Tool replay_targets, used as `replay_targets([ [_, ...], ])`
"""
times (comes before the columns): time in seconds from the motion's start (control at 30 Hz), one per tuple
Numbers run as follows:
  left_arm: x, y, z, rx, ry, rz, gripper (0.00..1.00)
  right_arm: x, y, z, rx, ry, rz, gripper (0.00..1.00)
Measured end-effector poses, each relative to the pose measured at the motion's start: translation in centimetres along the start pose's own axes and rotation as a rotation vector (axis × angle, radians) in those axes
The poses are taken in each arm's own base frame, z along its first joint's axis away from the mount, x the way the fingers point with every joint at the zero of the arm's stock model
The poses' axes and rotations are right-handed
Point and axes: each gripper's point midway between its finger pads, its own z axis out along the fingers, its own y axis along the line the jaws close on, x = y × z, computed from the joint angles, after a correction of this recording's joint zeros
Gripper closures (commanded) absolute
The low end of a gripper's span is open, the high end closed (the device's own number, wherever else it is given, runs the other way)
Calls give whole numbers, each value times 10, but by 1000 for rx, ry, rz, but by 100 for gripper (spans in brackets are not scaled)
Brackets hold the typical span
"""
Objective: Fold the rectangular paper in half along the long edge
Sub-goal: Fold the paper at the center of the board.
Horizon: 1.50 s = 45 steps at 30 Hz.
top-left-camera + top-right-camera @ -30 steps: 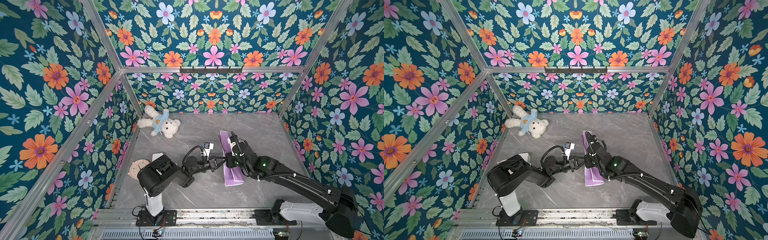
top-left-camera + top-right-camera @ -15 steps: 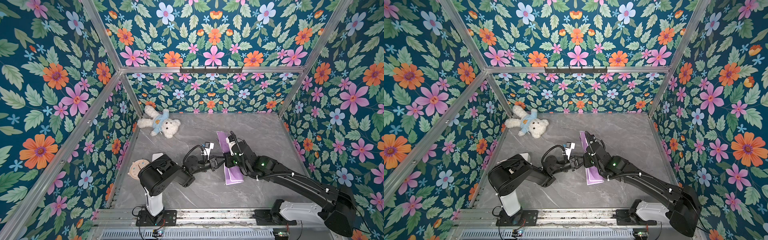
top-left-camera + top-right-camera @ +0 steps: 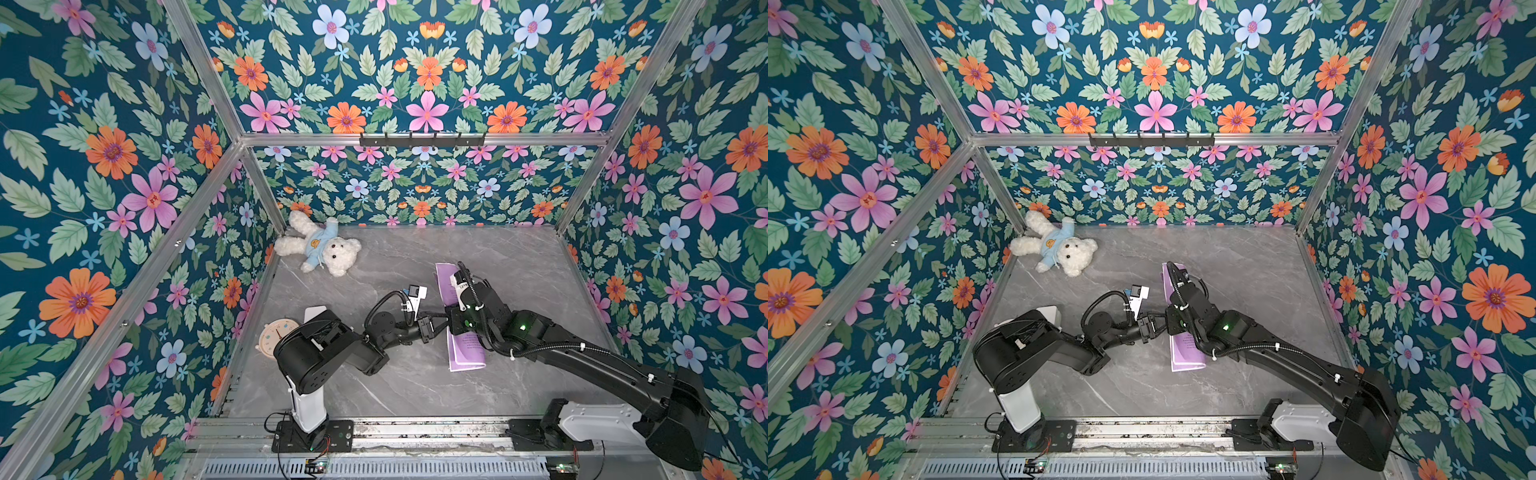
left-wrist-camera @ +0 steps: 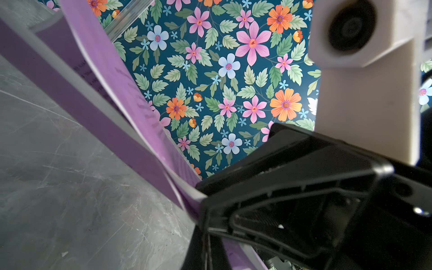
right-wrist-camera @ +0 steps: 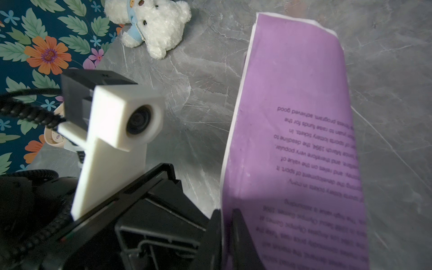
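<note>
So the rectangular paper (image 3: 466, 353) is up above the grey table (image 3: 415, 386), right of the middle, already doubled over lengthwise and well apart from the teddy bear (image 3: 322, 249) in the far left corner. Thing is, it isn't sitting flat. In the left wrist view the top layer is bowing up off the bottom one, so the fold is looking more like a soft roll than a crease.

Both arms are crowding the same spot, about halfway along the open long edge. The left gripper (image 3: 437, 322) is pressed together with its tips right at that edge, but I can't see whether any paper is between them. The right gripper (image 5: 226, 224) is straddling the edge with its fingers (image 5: 238, 233) showing a thin sliver of purple between them. I honestly can't tell if they're biting.

What I'm worrying about: if that edge gets released with nothing pressing the roll down, the flap is probably springing back open. The layers' edges aren't looking lined up either, so creasing now could be locking in a crooked fold. And with the grippers nearly touching, any sideways move is risking a bump or dragging the sheet.
</note>
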Motion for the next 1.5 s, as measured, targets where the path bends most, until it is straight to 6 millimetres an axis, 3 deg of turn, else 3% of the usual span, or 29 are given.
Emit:
replay_targets([
  [0.33,0,-1,0,2,-1,2,100,1,-6,-3,30,2,-2,90],
  [0.73,0,-1,-1,1,1,2,100,2,-2,-1,6,7,0,86],
  [1.03,2,-2,-1,7,11,4,100,1,-1,0,3,7,4,71],
  [1.13,3,-2,-1,9,13,7,100,1,-1,0,2,7,4,70],
  [1.27,2,-3,-1,13,11,9,100,1,-1,-2,-1,7,7,77],
  [1.4,4,2,0,8,16,1,100,6,-1,0,-5,15,9,98],
  [1.5,7,11,2,0,28,-24,100,12,-7,7,11,11,14,100],
])
